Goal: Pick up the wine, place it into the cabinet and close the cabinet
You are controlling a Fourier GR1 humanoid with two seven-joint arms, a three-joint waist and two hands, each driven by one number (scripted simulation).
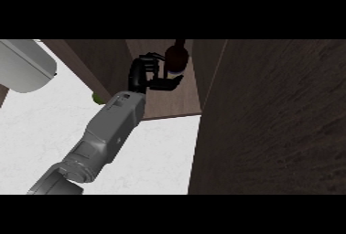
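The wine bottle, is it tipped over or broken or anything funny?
No, nothing stands out. The wine bottle stands upright on the cabinet shelf, with no spill showing. The hand beside it has its fingers curled next to the bottle. The cabinet door is open at the right.

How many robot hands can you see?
1. The robot hand reaches into the open cabinet, right beside the wine bottle. The other one is not in view.
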